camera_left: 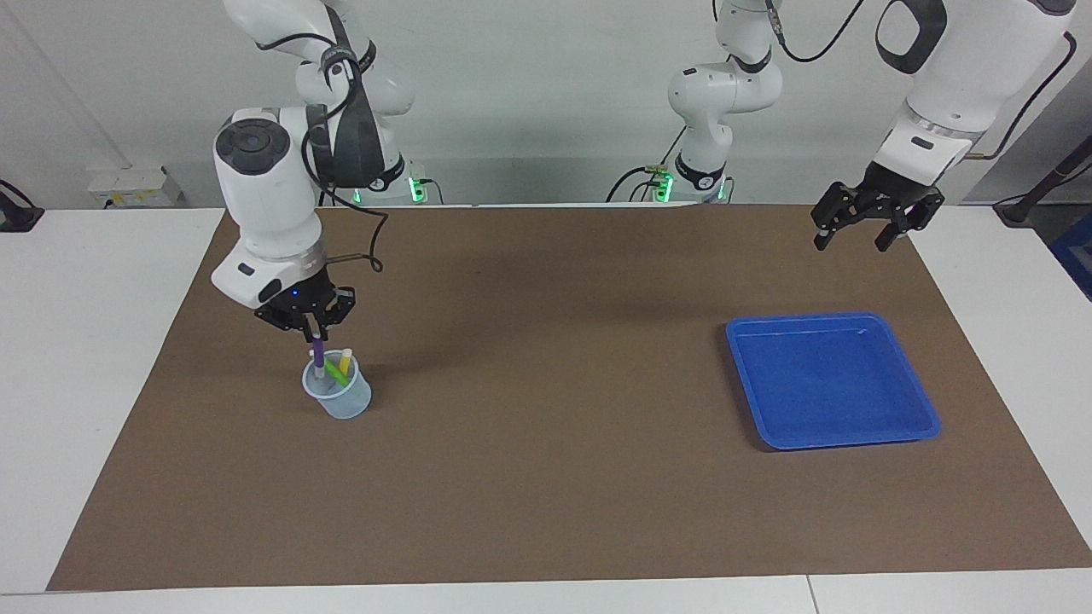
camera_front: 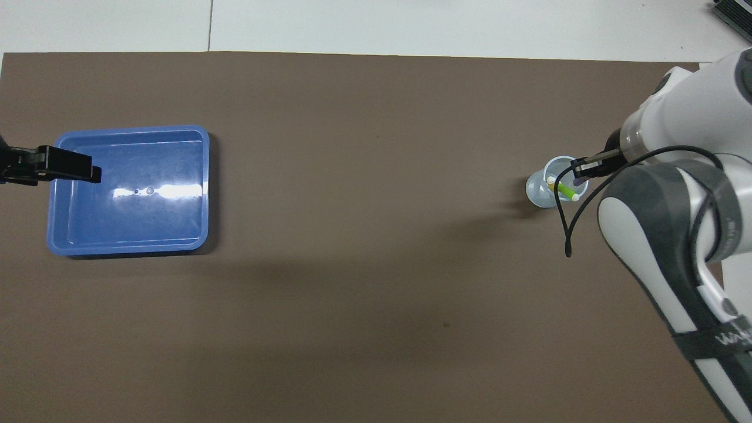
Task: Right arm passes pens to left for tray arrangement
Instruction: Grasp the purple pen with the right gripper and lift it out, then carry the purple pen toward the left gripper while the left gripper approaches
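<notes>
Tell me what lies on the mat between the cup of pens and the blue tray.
Nothing: bare brown mat runs from cup to blue tray, plain in both views.

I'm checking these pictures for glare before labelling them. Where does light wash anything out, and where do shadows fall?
Overhead view: a bright white streak of glare lies across the floor of the blue tray, and the cup casts a soft shadow on the brown mat. Facing view: no glare on the tray; faint arm shadows darken the mat near the robots.
</notes>
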{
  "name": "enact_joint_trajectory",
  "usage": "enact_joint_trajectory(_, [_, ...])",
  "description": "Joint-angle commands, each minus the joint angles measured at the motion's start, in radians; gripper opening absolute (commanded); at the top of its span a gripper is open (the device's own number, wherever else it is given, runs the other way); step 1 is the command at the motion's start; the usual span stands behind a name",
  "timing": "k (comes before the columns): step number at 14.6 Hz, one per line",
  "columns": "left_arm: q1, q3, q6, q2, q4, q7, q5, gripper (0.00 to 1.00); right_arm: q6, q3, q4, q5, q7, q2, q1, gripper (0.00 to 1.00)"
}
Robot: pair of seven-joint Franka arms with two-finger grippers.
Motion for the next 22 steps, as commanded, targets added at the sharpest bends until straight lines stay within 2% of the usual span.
enact_joint_trajectory(1, [0.011, -0.004, 0.007, -0.040, -0.051, -0.068, -0.051, 1.00, -0.074, 0.011, 0.082, 0.090, -0.023, -0.001, -0.021, 0.00])
enact_joint_trajectory(4, [0.005, -0.004, 0.035, -0.060, -0.103, -0.203, -0.106, 0.99, -0.092, 0.016, 0.121, 0.199, 0.006, -0.003, -0.020, 0.00])
enact_joint_trajectory(7, [-0.003, -0.006, 0.049, -0.074, -0.138, -0.379, -0.221, 0.98, -0.045, 0.017, 0.130, 0.338, 0.108, -0.001, -0.007, 0.00])
enact_joint_trajectory(12, [-0.005, -0.006, 0.095, -0.071, -0.216, -0.571, -0.437, 0.97, 0.170, 0.021, 0.110, 0.453, 0.447, 0.014, 0.118, 0.00])
enact_joint_trajectory(14, [-0.020, -0.013, 0.118, -0.060, -0.219, -0.735, -0.514, 0.96, 0.275, 0.021, 0.090, 0.502, 0.570, 0.029, 0.166, 0.00])
enact_joint_trajectory(17, [-0.096, -0.013, 0.208, -0.051, -0.219, -0.968, -0.575, 0.95, 0.400, 0.021, 0.079, 0.576, 0.720, 0.069, 0.247, 0.00])
enact_joint_trajectory(22, [-0.199, -0.018, 0.372, 0.009, -0.198, -1.235, -0.690, 0.92, 0.628, 0.021, 0.082, 0.582, 0.987, 0.161, 0.394, 0.00])
